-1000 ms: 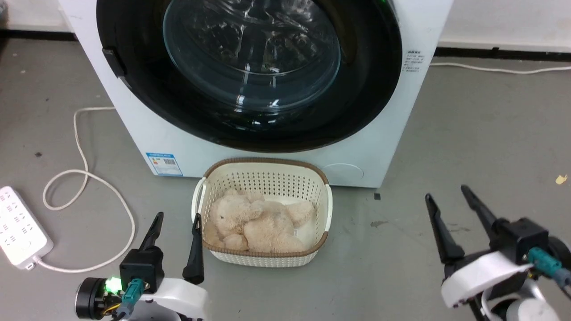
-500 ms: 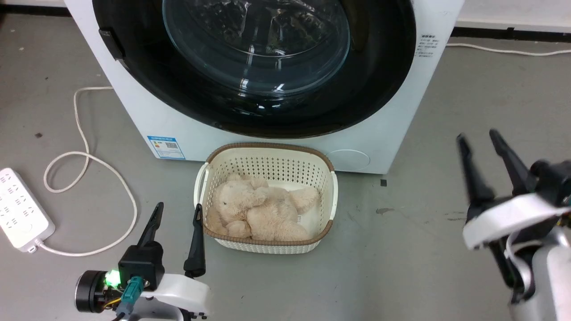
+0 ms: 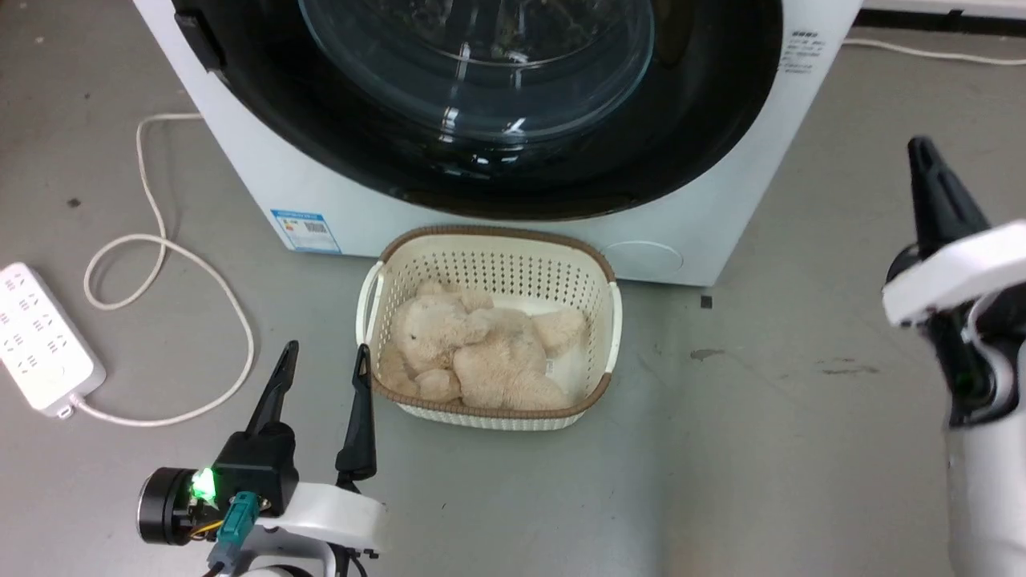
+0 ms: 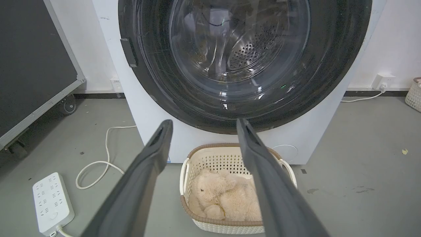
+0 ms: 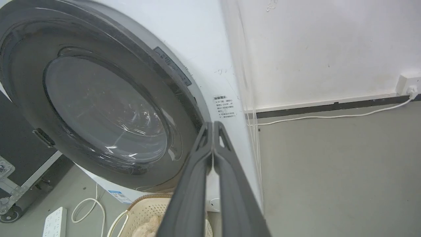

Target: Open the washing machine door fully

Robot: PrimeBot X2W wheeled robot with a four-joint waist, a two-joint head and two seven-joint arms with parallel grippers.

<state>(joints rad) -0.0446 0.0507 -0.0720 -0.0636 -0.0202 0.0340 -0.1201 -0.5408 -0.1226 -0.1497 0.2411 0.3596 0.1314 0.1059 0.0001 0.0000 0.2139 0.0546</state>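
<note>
The washing machine door [image 3: 697, 136] is a large glossy black ring around a bulging glass window [image 3: 481, 64], lying flat against the white machine; it appears again as the washing machine door [image 4: 332, 75] and the washing machine door [image 5: 26, 85]. My left gripper [image 3: 325, 359] stands open well above the floor beside the basket, its fingers [image 4: 148, 161] wide apart and empty. Off to the right of the machine my right gripper [image 3: 922, 148] is raised, with its fingers [image 5: 200, 154] pressed together on nothing. Neither gripper touches the door.
A cream basket [image 3: 613, 320] holding a beige plush toy [image 3: 473, 353] stands on the floor against the machine's front. A white power strip [image 3: 40, 336] and looping cable [image 3: 160, 248] lie at the left. A black wheeled panel [image 4: 33, 65] stands left of the machine.
My right gripper has shut and risen up the right side of the view. The head camera has tilted, sliding the machine and basket upward in the picture. The left gripper stays open.
</note>
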